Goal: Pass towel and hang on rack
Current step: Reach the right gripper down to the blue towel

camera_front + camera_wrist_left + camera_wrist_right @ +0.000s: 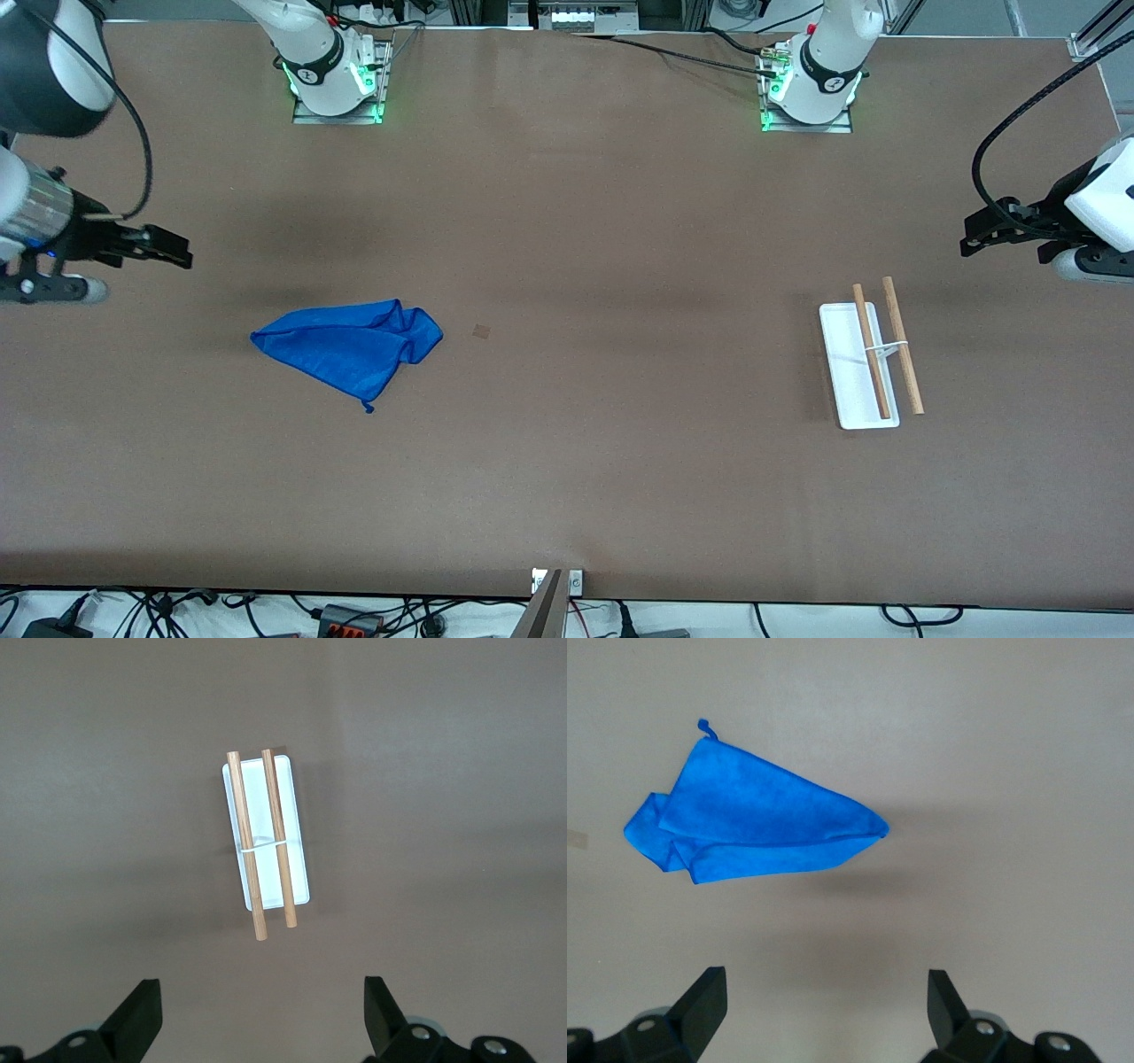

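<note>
Towel [351, 347] crumpled at mid-left, rack [858, 365] mid-right — best taken by its raised fold with right gripper [168, 248], fingers spread wide over bare table at far left; left gripper [979, 239] likewise spread, waiting at far right.

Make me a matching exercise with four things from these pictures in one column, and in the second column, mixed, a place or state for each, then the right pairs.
Things:
1. towel
2. rack
3. left gripper
4. right gripper

Places or states:
A. open, over the table near the towel
B. crumpled, flat on the table, toward the right arm's end
C. open, over the table near the rack
D. standing toward the left arm's end, both rods bare

Pairs: 1-B, 2-D, 3-C, 4-A
</note>
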You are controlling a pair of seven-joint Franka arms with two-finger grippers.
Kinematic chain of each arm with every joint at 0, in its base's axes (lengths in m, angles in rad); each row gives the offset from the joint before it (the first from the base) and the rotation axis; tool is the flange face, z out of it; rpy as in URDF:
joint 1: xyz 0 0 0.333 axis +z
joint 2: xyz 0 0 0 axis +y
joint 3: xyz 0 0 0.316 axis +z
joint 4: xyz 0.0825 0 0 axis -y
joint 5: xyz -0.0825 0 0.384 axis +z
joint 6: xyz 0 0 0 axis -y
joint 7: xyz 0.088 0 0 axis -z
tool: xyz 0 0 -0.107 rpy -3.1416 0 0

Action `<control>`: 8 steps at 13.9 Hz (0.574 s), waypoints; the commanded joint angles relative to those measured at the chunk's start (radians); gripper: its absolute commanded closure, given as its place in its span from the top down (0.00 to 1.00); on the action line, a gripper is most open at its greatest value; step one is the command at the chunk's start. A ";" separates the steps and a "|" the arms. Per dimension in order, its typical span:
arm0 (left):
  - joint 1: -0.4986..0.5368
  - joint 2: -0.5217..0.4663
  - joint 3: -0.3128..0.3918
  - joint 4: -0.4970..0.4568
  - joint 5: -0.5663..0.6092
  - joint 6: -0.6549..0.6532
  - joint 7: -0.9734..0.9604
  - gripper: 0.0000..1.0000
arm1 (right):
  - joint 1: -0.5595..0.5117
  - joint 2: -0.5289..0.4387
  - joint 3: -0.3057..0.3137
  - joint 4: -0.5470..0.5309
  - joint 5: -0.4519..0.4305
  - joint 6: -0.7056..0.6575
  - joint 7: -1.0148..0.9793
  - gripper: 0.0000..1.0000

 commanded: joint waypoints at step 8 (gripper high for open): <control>-0.002 0.013 -0.002 0.038 -0.013 -0.039 -0.005 1.00 | 0.121 0.228 -0.002 0.110 0.004 0.019 -0.022 1.00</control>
